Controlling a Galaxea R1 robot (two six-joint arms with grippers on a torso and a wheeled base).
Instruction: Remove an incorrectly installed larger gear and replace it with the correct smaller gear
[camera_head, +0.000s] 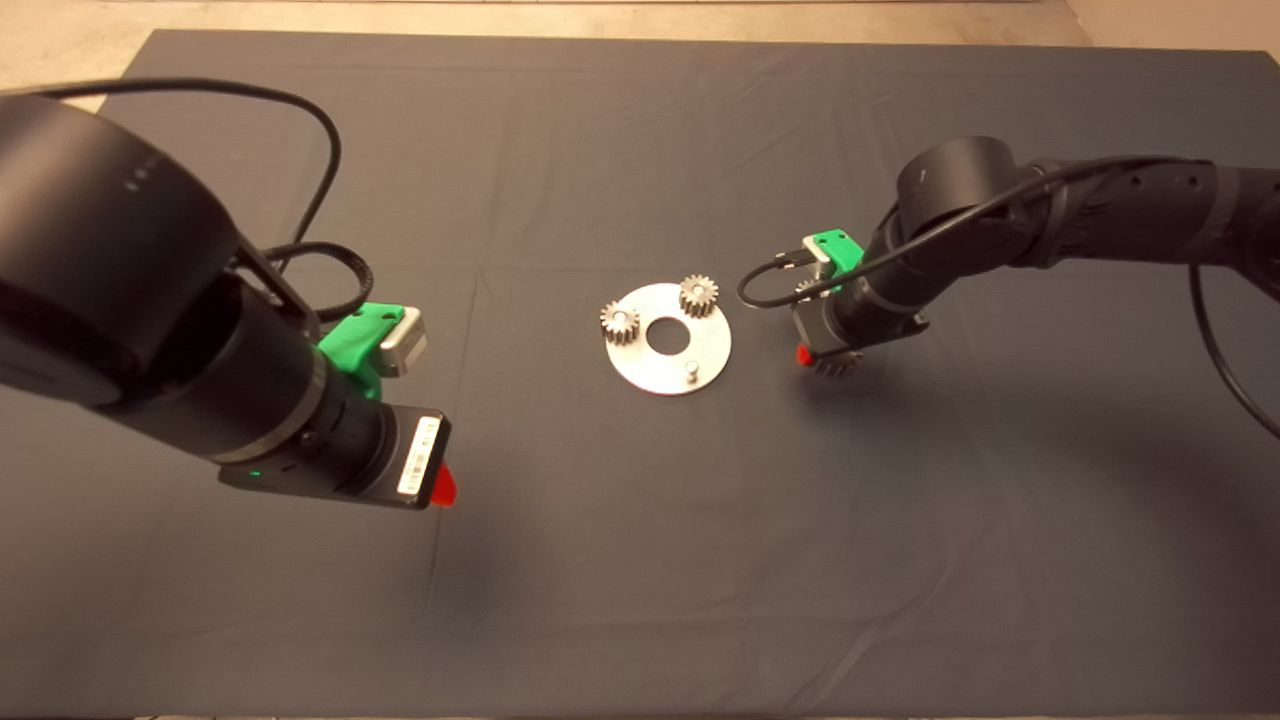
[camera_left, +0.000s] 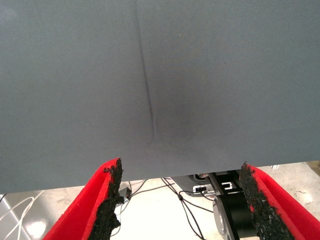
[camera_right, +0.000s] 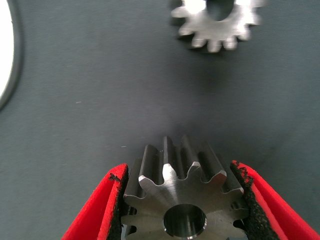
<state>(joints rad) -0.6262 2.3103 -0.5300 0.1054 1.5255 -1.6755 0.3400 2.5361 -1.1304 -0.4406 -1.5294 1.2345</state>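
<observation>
My right claw (camera_right: 182, 200) is closed on the smaller gear (camera_right: 185, 200) — its black pads (camera_right: 250, 205) press against the straight teeth on either side, and the round bore faces my wrist camera. In the head view this claw (camera_head: 825, 360) sits low over the dark mat (camera_head: 640, 580), just to the right of the round metal plate (camera_head: 668, 340), with the gear's teeth peeking out beneath it. Another gear (camera_right: 216, 22) lies flat on the mat close beyond the held one; only part of it shows, so I cannot tell whether it is the larger gear. On the plate, two small gears (camera_head: 620, 322) (camera_head: 698, 294) sit on its far side, and a bare pin (camera_head: 690, 370) stands on the near right — the centre hole is open. My left claw (camera_left: 182, 210) hangs with its fingers spread wide and nothing between them, above the mat well to the left of the plate.
</observation>
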